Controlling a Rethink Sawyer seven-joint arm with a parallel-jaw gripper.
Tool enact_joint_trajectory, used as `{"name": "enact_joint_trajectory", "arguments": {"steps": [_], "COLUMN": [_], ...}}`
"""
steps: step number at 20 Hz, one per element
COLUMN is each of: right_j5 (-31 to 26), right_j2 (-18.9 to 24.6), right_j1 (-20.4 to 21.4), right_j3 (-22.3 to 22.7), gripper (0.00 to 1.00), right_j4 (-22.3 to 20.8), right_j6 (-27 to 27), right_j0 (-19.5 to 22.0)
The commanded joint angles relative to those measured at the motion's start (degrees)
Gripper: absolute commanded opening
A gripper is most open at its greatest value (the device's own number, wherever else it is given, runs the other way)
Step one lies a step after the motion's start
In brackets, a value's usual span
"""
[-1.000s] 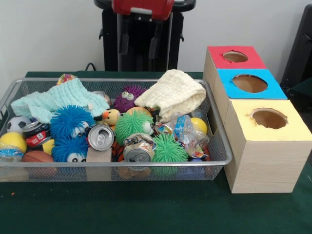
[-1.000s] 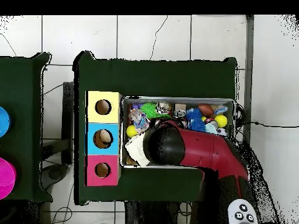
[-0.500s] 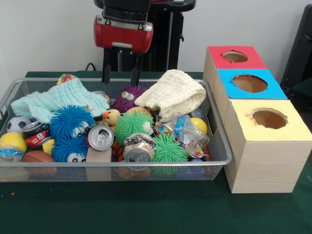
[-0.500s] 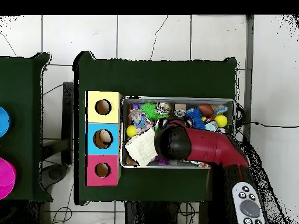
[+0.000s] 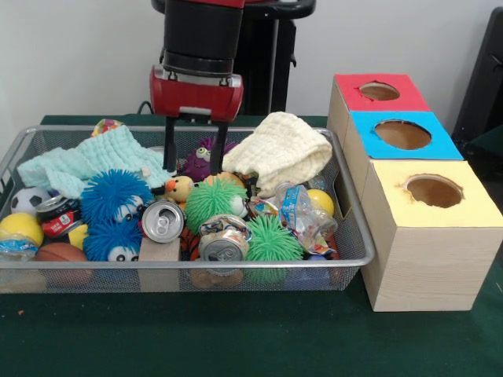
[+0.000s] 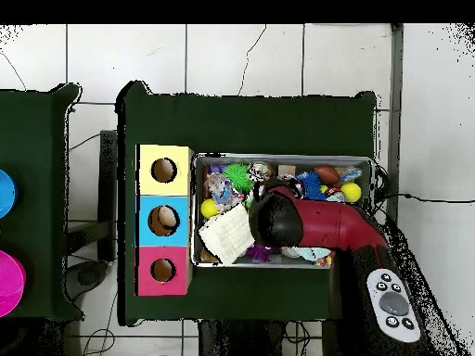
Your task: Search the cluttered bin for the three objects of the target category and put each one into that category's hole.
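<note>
The silver wire mesh basket [image 5: 236, 271] is full of toys, and its rim also shows in the overhead view [image 6: 278, 158]. My gripper [image 5: 194, 166] is open and hangs low over the basket's back middle. Its two black fingers [image 5: 170, 149] are in front of a purple puff ball [image 5: 201, 159]. The yellow duck [image 5: 179, 188] lies just in front of and below the fingertips, apart from them. A bit of orange black-striped toy [image 5: 187, 239] shows between the cans. The red-topped box's hole [image 5: 379, 91] is at the far right; it also shows in the overhead view [image 6: 163, 270]. There the arm [image 6: 306, 225] hides the gripper.
Blue-topped [image 5: 402, 134] and yellow-topped [image 5: 433, 191] boxes stand in line with the red one. A mint cloth [image 5: 94, 161] and a cream cloth [image 5: 283, 149] lie at the basket's back. Crushed cans [image 5: 163, 221], blue [image 5: 115, 196] and green [image 5: 214, 200] puff balls crowd round the duck.
The gripper has come down from the picture's top into the basket, with its fingers now in front of the purple puff ball. In the overhead view the arm still lies across the basket.
</note>
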State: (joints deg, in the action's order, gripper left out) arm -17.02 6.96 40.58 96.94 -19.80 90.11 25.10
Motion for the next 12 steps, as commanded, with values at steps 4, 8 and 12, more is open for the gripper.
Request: {"name": "enact_joint_trajectory", "arguments": {"steps": [4, 8, 12], "right_j5": [-0.1, -3.8, -6.1], "right_j2": [3.5, 0.1, -1.7], "right_j1": [-5.5, -5.5, -6.4], "right_j3": [-4.5, -4.2, -3.7], "gripper": [1.00, 1.00, 1.00], "right_j4": [-5.5, -5.5, -5.0], "right_j6": [-0.6, 1.0, 2.4], "right_j0": [0.8, -0.5, -1.5]}}
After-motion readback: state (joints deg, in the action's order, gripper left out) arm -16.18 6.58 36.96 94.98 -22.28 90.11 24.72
